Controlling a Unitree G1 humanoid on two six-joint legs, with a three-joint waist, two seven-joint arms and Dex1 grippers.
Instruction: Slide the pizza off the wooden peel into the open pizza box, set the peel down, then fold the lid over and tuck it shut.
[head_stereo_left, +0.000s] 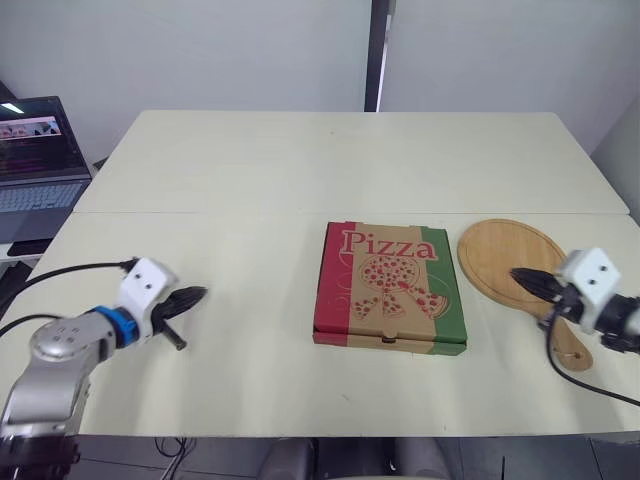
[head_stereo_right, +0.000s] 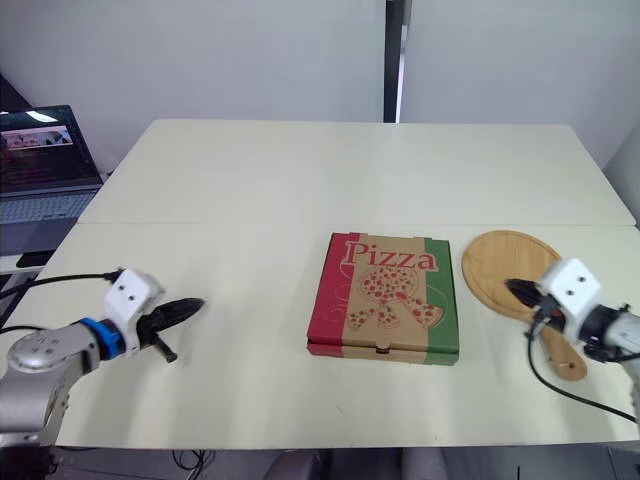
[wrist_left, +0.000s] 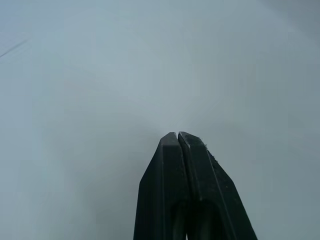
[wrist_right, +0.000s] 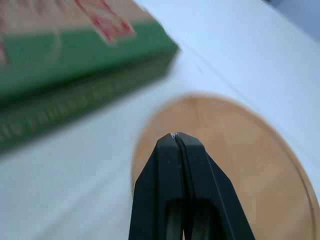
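Looking at a closed pizza box (head_stereo_left: 390, 285) beside the wooden peel (head_stereo_left: 500, 250) — right gripper (head_stereo_left: 515, 272) over the peel, left gripper (head_stereo_left: 203, 292) well off left, both with fingers pressed together.

I see the box (head_stereo_left: 390, 285) shut and lying flat, its lid banded red, tan and green with "Pizza" printed across it. The peel (head_stereo_left: 503, 253), round pale wood, lies flat just right of it, handle pointing toward my side.
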